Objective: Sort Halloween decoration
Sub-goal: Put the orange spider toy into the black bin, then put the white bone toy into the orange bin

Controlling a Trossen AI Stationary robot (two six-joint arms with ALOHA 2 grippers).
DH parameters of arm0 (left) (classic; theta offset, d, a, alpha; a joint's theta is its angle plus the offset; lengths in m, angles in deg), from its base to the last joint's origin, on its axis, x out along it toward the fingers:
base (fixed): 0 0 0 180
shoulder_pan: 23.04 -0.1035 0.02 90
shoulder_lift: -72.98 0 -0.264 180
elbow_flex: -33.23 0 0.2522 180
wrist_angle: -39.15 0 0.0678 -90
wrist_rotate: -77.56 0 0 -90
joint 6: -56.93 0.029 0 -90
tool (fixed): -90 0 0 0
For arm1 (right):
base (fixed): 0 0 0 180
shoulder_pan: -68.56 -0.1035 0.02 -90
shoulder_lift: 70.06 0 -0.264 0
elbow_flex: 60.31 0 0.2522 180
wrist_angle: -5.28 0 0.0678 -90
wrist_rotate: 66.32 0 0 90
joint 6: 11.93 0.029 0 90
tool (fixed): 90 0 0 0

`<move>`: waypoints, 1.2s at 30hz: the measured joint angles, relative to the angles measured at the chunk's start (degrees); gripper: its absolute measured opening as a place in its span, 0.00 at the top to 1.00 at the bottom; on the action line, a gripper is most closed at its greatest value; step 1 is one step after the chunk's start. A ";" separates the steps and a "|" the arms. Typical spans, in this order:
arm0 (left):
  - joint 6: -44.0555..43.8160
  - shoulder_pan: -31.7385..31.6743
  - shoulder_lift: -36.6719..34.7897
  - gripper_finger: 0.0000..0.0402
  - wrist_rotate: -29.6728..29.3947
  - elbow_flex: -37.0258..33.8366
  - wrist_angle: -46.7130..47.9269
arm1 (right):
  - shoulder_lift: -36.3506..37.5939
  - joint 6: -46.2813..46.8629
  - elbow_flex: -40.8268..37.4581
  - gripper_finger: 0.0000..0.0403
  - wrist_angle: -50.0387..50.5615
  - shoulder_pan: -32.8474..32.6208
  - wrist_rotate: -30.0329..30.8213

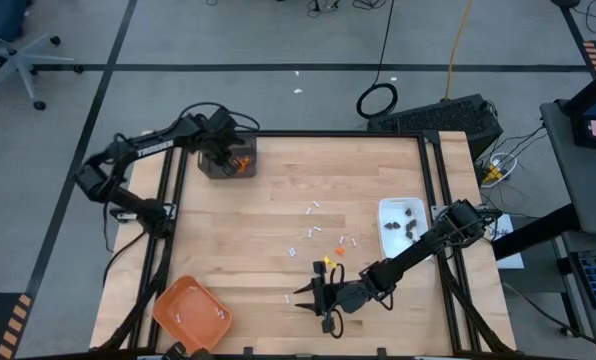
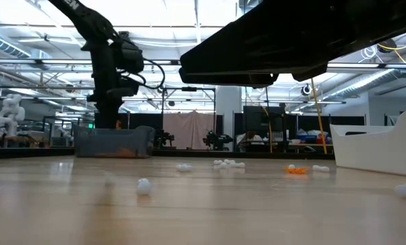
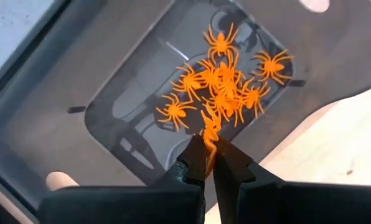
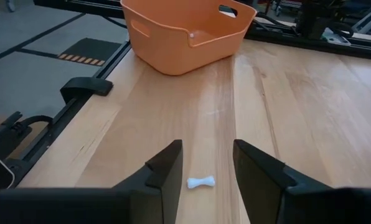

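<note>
Sort partly done. Left gripper [image 3: 208, 163] over grey bin [image 1: 210, 167] at far-left corner, fingers pinched on an orange spider [image 3: 210, 127]; spider pile [image 3: 226, 84] already in bin. Dark bits [image 1: 410, 224] in white dish [image 1: 385, 215] at right. A few white bones in orange tray [image 1: 170, 305], near-left. Right gripper [image 4: 207, 165] low over table [image 1: 268, 215], fingers apart, one bone [image 4: 201, 182] ahead of them, not yet gripped. Left: scattered bones [image 1: 313, 209] and orange bits [image 1: 338, 249] mid-table, so several more picks likely.
</note>
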 joint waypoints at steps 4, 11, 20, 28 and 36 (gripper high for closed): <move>-1.30 0.20 0.67 0.97 -0.90 -0.33 -0.18 | 0.00 -0.71 0.00 0.68 0.01 0.00 0.00; -2.43 0.27 0.67 0.88 -2.71 -0.46 -0.05 | 0.00 -1.63 0.00 0.68 0.02 0.15 0.02; -7.57 4.10 -2.27 0.65 -5.16 -0.50 0.59 | 0.00 2.46 0.02 0.66 1.61 0.13 -1.70; -15.86 17.80 -13.56 0.63 -6.58 -1.84 0.79 | 0.00 3.26 1.15 0.55 3.11 0.13 -1.68; -26.94 40.76 -24.66 0.63 -17.45 -7.68 -4.67 | 0.00 -1.68 3.39 0.50 4.60 1.23 0.33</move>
